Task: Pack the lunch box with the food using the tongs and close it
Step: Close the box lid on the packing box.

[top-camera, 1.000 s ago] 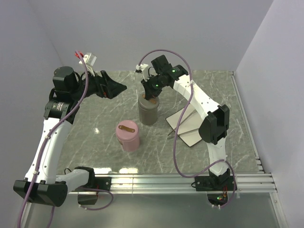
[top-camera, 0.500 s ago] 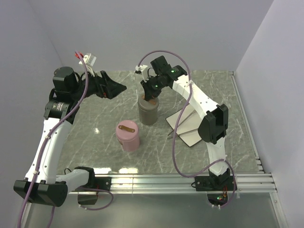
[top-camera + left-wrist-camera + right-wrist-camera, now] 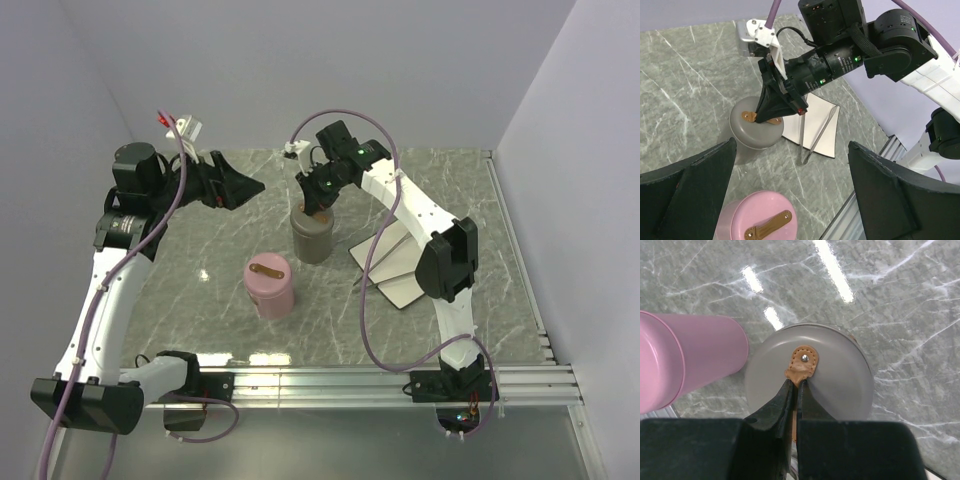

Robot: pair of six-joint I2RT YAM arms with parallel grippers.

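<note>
A grey cylindrical lunch box [image 3: 312, 240] stands mid-table with its lid [image 3: 840, 375] on. My right gripper [image 3: 796, 385] is shut on the lid's brown leather strap [image 3: 803, 365], coming down from above [image 3: 318, 207]. The left wrist view shows the same grip [image 3: 771, 117] on the grey lid [image 3: 756, 136]. The silver tongs [image 3: 392, 255] lie in a V on a white plate [image 3: 405, 285], right of the grey box; the tongs [image 3: 818, 139] also show in the left wrist view. My left gripper [image 3: 262, 184] hangs open and empty, high at the back left. The food is out of view.
A pink cylindrical container [image 3: 270, 287] with a brown-strapped lid stands in front of the grey one, close to its left side [image 3: 690, 355]. The metal rail [image 3: 350, 380] runs along the near table edge. Walls close in the back and both sides.
My right gripper has stayed in place with the strap still pinched. The grey lid still sits on its box. The left arm has not moved.
</note>
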